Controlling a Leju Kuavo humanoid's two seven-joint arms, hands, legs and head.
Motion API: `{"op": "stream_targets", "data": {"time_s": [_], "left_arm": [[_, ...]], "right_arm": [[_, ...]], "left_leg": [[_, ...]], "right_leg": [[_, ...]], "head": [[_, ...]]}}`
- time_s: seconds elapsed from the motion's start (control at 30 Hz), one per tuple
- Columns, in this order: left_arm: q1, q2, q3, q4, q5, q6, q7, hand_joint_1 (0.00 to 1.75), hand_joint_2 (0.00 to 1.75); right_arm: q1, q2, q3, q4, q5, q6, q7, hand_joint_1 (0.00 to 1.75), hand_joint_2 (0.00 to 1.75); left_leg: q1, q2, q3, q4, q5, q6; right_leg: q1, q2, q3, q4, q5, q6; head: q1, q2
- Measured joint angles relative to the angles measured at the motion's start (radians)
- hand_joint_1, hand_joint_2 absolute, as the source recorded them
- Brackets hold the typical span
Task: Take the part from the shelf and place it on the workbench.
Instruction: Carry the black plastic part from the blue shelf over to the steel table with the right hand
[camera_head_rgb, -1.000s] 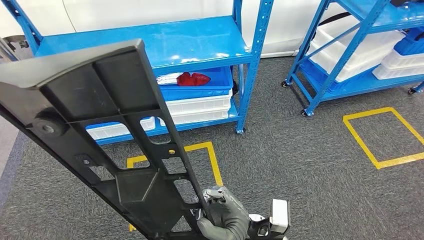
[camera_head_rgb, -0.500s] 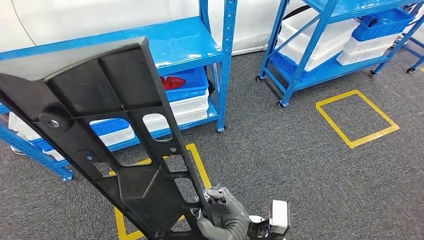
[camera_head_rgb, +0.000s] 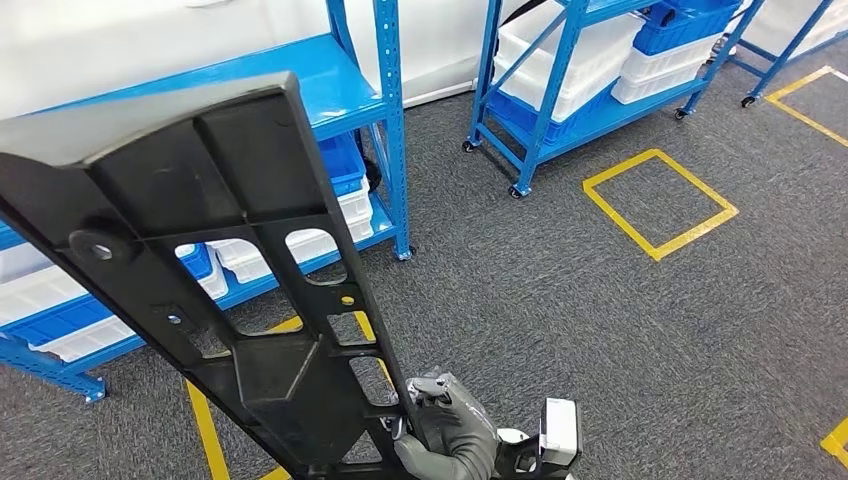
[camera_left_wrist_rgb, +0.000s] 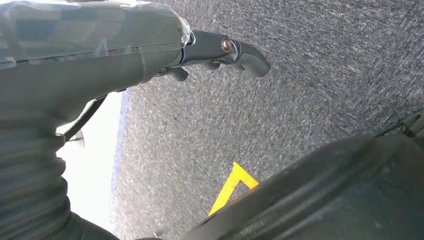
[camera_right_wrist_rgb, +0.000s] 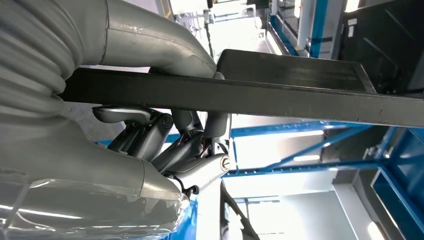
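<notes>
1. The long black moulded-plastic part with ribs and cut-out windows (camera_head_rgb: 215, 270) is off the shelf and carried in the air. It slants up and away from the robot's body, its broad end high over the blue steel shelf rack with stacked white and blue bins (camera_head_rgb: 355, 110). Held by its lower end alone, it makes a long lever. Any swing or turn of the body could, I judge, twist it in the grasp or knock its far end against the rack's upright.

2. No workbench is visible, so the placing step is not yet reached. A walk across the grey carpet floor with yellow taped squares (camera_head_rgb: 660, 190) would give the part time to creep loose.

3. The right hand (camera_head_rgb: 448, 428) sits low and close to the body, gripping the part's lower end. In the right wrist view its thumb lies over the edge and its dark fingers (camera_right_wrist_rgb: 165, 145) curl beneath, a narrow pinch on a thin rim.

4. The left hand (camera_left_wrist_rgb: 220, 50) hangs toward the floor and holds nothing. Its fingers look loosely curled, though the blurred close view leaves that uncertain.
</notes>
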Motion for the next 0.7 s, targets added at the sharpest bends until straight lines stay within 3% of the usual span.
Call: {"op": "stream_targets", "data": {"time_s": [0.07,0.1,0.17,0.2,0.23,0.27,0.33,0.4,0.47,0.5,0.57,0.63,0.7], "left_arm": [[-0.003,0.001,0.0,-0.001,0.002,0.0,-0.001,0.0,1.75],[-0.006,0.002,0.0,-0.001,0.004,-0.001,-0.002,0.0,1.75],[-0.012,0.002,0.0,-0.001,0.006,-0.002,-0.002,0.0,1.75],[-0.015,0.002,0.0,-0.001,0.007,-0.003,-0.002,0.0,1.75],[-0.016,0.002,0.0,-0.001,0.007,-0.005,-0.002,0.0,1.75],[-0.016,0.002,0.0,-0.001,0.006,-0.006,-0.002,0.0,1.75],[-0.016,0.003,0.0,-0.001,0.005,-0.009,-0.001,0.0,1.75],[-0.017,0.002,0.0,-0.001,0.002,-0.013,0.0,0.0,1.75],[-0.018,0.002,0.0,-0.001,0.001,-0.015,0.001,0.0,1.75],[-0.018,0.001,0.0,-0.001,0.0,-0.015,0.001,0.0,1.75],[-0.015,0.0,0.0,-0.001,-0.001,-0.015,0.002,0.0,1.75],[-0.012,0.0,0.0,-0.001,-0.001,-0.015,0.003,0.0,1.75],[-0.009,0.0,0.0,-0.001,-0.001,-0.015,0.003,0.0,1.75]], "right_arm": [[-0.002,0.001,0.0,0.0,0.0,0.0,-0.001,1.75,1.75],[-0.003,0.002,0.001,0.0,-0.001,0.0,-0.002,1.75,1.75],[-0.004,0.002,0.002,0.001,-0.001,0.001,-0.002,1.75,1.75],[-0.003,0.002,0.002,0.001,-0.001,0.0,-0.002,1.75,1.75],[-0.003,0.002,0.002,0.001,0.0,0.0,-0.002,1.75,1.75],[-0.003,0.002,0.002,0.001,0.0,0.0,-0.002,1.75,1.75],[-0.002,0.002,0.002,0.001,0.003,-0.001,-0.001,1.75,1.75],[0.0,0.002,0.002,0.0,0.005,-0.002,-0.001,1.75,1.75],[0.005,0.002,0.001,-0.001,0.006,-0.002,0.0,1.75,1.75],[0.007,0.002,0.001,-0.002,0.007,-0.002,0.0,1.75,1.75],[0.009,0.001,0.001,-0.004,0.007,-0.002,0.0,1.75,1.75],[0.009,0.001,0.001,-0.005,0.007,-0.002,0.0,1.75,1.75],[0.01,0.0,0.0,-0.005,0.007,-0.002,0.0,1.75,1.75]], "left_leg": [[0.001,-0.037,-0.023,0.056,-0.038,-0.008],[0.002,-0.06,-0.052,0.119,-0.072,-0.01],[0.001,-0.079,-0.118,0.255,-0.127,-0.012],[0.001,-0.081,-0.136,0.288,-0.129,-0.013],[0.002,-0.083,-0.135,0.28,-0.11,-0.012],[0.002,-0.088,-0.116,0.232,-0.074,-0.012],[0.006,-0.121,-0.054,0.091,-0.006,-0.009],[0.008,-0.149,-0.02,0.015,0.014,-0.002],[0.007,-0.14,-0.016,0.009,0.011,0.01],[0.006,-0.13,-0.015,0.006,0.012,0.017],[0.008,-0.106,-0.012,-0.001,0.015,0.03],[0.006,-0.081,-0.011,-0.002,0.013,0.036],[0.004,-0.055,-0.01,-0.002,0.01,0.038]], "right_leg": [[-0.006,0.017,0.005,-0.01,0.008,-0.011],[-0.005,0.025,0.004,-0.011,0.01,-0.014],[-0.001,0.047,0.004,-0.01,0.01,-0.018],[0.0,0.06,0.004,-0.009,0.01,-0.019],[0.0,0.075,0.005,-0.008,0.01,-0.018],[0.0,0.09,0.007,-0.006,0.009,-0.017],[0.0,0.118,0.007,0.003,0.004,-0.01],[0.0,0.142,0.0,0.012,0.0,-0.001],[-0.002,0.161,-0.007,0.013,0.001,0.011],[-0.002,0.154,-0.009,0.017,-0.002,0.016],[0.0,0.102,-0.033,0.069,-0.034,0.028],[-0.003,0.046,-0.096,0.193,-0.096,0.039],[-0.007,0.033,-0.151,0.296,-0.128,0.044]], "head": [[0.0,0.0],[0.0,0.0],[0.0,0.0],[0.0,0.0],[0.0,0.0],[0.0,0.0],[0.0,0.0],[0.0,0.0],[0.0,0.0],[0.0,0.0],[0.0,0.0],[0.0,0.0],[0.0,0.0]]}}
